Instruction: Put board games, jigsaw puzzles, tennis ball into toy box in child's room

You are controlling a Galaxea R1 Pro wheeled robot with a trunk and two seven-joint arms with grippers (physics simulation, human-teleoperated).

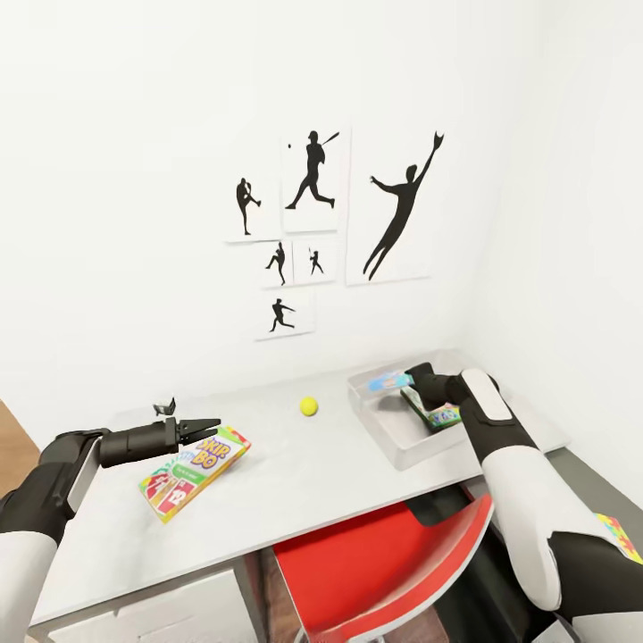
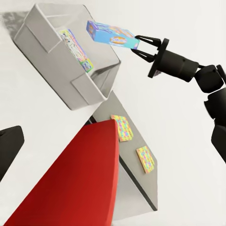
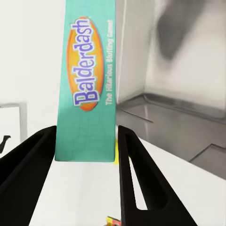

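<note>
Right claw is clamped on the blue board game, a flat glossy card box, holding it over the grey slope-sided toy box at the tabletop's right. A printed box leans inside already. Next: lower and release. Left claw hovers, fingers apart, by SKIP-BO; the fuzzy tennis ball waits mid-tabletop.

The blue game box, held between the right hand's fingers, reads "Balderdash" in an orange oval, with "The Hilarious Bluffing Game" beside it. The game box lying at the left of the surface reads "SKIP-BO".
</note>
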